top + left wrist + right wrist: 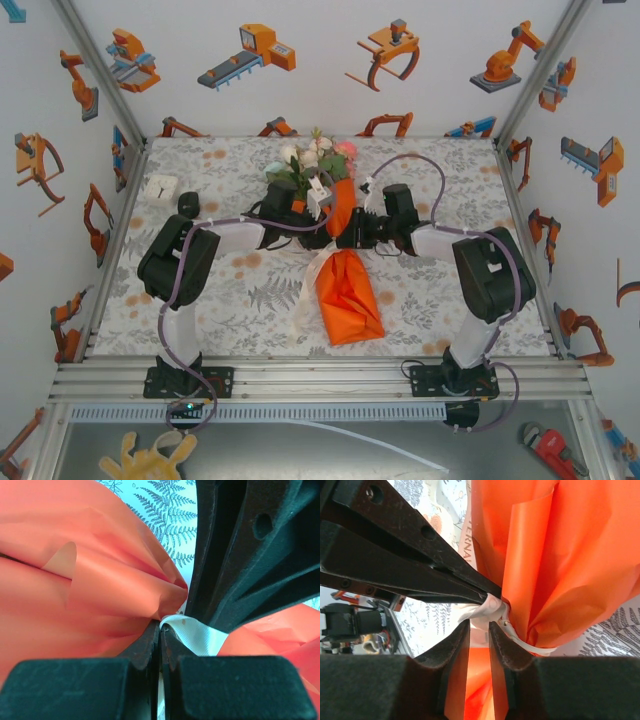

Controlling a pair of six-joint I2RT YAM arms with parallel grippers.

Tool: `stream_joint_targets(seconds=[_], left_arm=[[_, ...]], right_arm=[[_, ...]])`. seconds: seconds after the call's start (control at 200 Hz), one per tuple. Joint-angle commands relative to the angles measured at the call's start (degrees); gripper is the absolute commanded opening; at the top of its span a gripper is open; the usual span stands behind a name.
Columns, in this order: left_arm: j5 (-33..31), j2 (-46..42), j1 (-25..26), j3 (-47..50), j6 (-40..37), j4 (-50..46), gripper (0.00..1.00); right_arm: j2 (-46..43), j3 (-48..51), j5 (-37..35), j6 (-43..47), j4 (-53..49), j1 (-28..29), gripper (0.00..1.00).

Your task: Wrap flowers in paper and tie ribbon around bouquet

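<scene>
1 bouquet | 1 ribbon | left jaws pinching ribbon | right jaws slightly apart, empty

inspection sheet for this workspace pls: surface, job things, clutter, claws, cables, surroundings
surface: fern-print tablecloth, flat, no spills seen
job's things: flowers sit in the orange paper cone, mid-table, blooms at the far end; ribbon gathered at the cone's waist, its ends trailing on the cloth
clutter: small white box and a black object at far left
grippers: left claw shut on the ribbon; right claw a little open, tips at the ribbon's knot
cables: purple-grey cable arcs over the right arm; no snag seen
surroundings: white walls with robot pictures; red wrench and a yellow item below the near edge
</scene>
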State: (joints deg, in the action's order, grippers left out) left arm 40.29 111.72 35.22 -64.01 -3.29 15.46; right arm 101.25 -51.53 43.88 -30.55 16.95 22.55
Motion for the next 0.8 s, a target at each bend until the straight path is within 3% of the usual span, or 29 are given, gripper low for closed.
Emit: stream_joint_targets(seconds=[0.0, 0.185, 0.31, 0.531, 0.676, 0.796], left_arm=[[0.53, -2.17, 0.29, 0.74, 0.83, 1.06, 0.09], [0.52, -2.37, 0.29, 0.83, 1.1, 1.1, 0.09], [0.57, -2.49, 0.22, 0.76, 0.96, 0.93, 0.09], [0.4, -2.62, 0.28, 0.8, 0.85, 0.89, 0.09], [0.47, -2.82, 0.29, 0.99, 0.93, 1.28, 0.09], [0.53, -3.17, 0.29, 1.12, 0.8, 1.15, 0.09]], right_arm=[[1.46, 0.91, 0.16, -3.72, 4.46, 0.45, 0.27], [3.59, 1.08, -3.74, -4.09, 3.21, 0.57, 0.27], [3.03, -0.24, -7.88, -1.62, -3.27, 0.76, 0.28], [2.64, -1.7, -11.46, -3.8, -9.31, 1.34, 0.37], [1.75, -0.83, -15.89, -3.14, -12.38, 1.59, 0.27], [1.9, -1.62, -17.41, -2.12, -14.73, 2.03, 0.3]])
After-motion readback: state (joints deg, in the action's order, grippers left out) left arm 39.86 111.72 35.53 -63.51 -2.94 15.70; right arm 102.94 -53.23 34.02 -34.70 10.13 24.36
